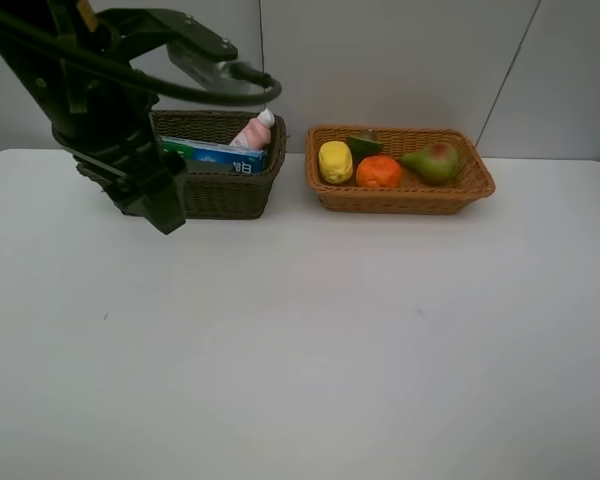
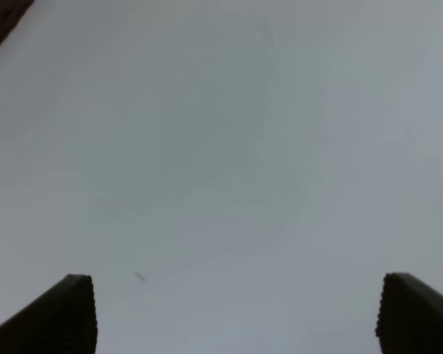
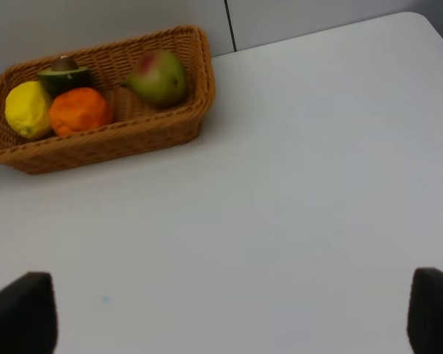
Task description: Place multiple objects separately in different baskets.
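Both your black left gripper (image 2: 236, 313) and right gripper (image 3: 229, 313) hang released over bare white table (image 1: 300, 350), fruit already in the shallow orange-tan wicker basket (image 3: 125, 136) ahead of the right, so retreat gently, clear of the deep olive-brown wicker basket (image 1: 225, 190).

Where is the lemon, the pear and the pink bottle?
lemon (image 1: 335, 161): exterior high view, middle of its yellow skin.
pear (image 1: 432, 161): exterior high view, on its green belly.
pink bottle (image 1: 251, 134): exterior high view, on its pink body below the white cap.
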`<state>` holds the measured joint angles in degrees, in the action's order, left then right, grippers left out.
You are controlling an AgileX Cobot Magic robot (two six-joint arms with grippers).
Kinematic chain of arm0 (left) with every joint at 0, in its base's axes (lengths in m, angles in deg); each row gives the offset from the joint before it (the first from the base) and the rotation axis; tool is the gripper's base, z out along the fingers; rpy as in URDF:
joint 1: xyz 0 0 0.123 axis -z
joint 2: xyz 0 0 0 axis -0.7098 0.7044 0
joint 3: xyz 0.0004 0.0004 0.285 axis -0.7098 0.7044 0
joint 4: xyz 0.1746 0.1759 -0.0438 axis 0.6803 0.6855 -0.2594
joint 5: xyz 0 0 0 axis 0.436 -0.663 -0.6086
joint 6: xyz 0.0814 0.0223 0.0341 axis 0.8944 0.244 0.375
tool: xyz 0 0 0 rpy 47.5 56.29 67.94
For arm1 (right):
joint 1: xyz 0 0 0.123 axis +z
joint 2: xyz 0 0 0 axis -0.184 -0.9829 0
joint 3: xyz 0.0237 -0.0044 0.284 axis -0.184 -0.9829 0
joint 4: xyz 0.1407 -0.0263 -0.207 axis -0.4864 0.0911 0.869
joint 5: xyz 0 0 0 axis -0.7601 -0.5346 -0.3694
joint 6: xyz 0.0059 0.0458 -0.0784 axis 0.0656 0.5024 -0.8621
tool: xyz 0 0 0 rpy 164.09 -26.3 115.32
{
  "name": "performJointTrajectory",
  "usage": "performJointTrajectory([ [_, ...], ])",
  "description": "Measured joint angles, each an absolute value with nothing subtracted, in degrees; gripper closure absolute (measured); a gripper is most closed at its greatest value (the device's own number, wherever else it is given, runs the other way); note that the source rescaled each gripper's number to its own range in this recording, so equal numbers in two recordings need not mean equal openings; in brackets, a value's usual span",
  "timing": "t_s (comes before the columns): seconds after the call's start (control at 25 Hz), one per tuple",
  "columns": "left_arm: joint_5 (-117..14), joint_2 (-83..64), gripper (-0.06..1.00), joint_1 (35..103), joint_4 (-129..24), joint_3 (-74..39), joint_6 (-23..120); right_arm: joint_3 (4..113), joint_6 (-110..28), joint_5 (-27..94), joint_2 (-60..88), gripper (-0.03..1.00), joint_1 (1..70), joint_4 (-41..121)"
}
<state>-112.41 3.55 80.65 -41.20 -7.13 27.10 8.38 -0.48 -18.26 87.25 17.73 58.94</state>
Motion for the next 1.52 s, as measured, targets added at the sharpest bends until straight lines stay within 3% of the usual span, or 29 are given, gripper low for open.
performJointTrajectory([
  [0.96,-112.03,-37.60,-0.06,80.27,-39.62,29.05,18.20,8.38,-0.48,-18.26,87.25,-0.03,17.73,58.81],
  [1.52,-109.08,-58.85,-0.06,61.06,-42.94,38.23,18.17,8.38,-0.48,-18.26,87.25,-0.03,17.73,58.81],
])
